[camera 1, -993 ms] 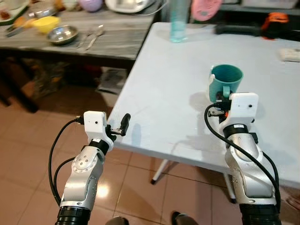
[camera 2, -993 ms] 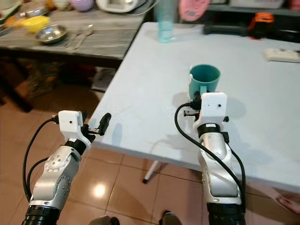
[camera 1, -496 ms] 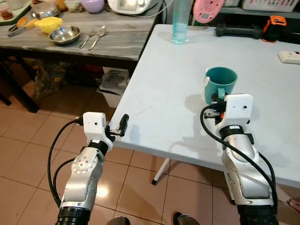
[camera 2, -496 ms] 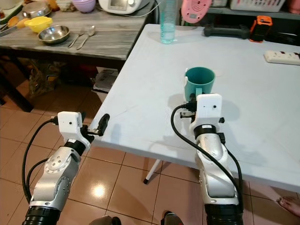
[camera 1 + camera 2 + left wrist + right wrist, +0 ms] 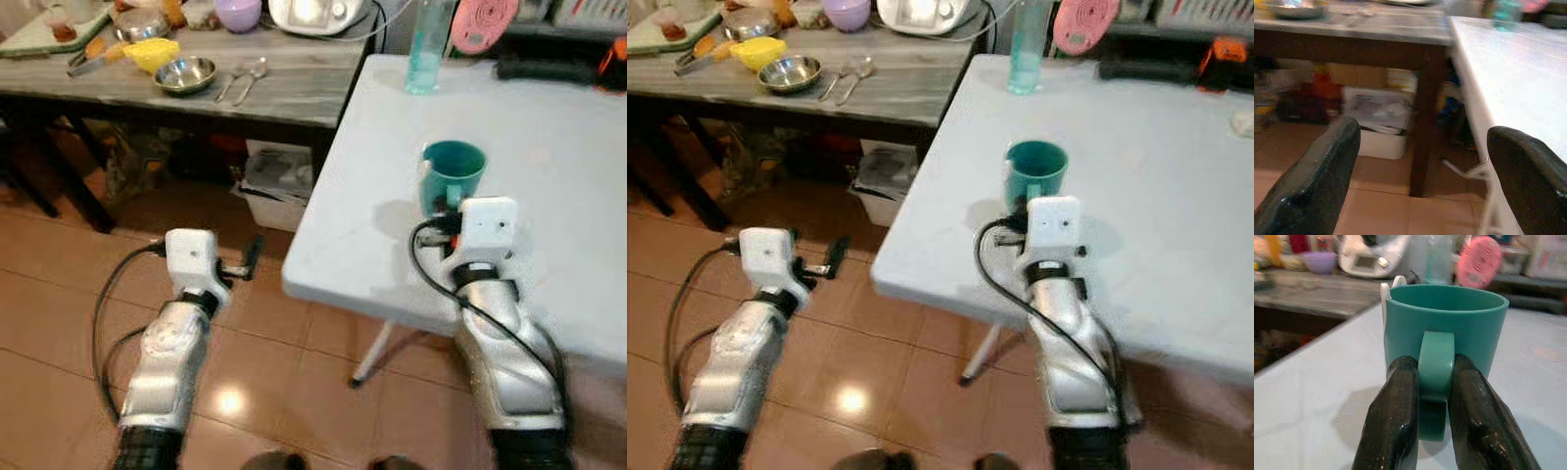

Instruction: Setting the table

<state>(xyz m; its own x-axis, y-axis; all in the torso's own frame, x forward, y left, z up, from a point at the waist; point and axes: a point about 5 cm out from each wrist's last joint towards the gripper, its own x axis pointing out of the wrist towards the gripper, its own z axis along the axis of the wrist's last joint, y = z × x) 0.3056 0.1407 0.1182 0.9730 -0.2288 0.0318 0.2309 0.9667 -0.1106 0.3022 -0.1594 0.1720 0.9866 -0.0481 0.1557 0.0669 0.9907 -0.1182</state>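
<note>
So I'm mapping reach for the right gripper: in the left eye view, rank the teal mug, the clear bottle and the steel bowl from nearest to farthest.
1. Teal mug: its handle is pinched in the right gripper jaws, on the white table.
2. Clear bottle: at the white table's far edge.
3. Steel bowl: on the grey side table, far to the robot's left.

Cup (image 5: pixel 452 174) on table (image 5: pixel 549 137) — near its front-left corner

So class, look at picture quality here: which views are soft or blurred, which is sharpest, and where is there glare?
Both eye views are slightly smeared, edges of the white table soft; a bright glare spot sits on the floor tiles. The left wrist view is blurred, its fingers and background hazy. The right wrist view is sharpest on the teal mug, with the clutter behind it out of focus.
</note>
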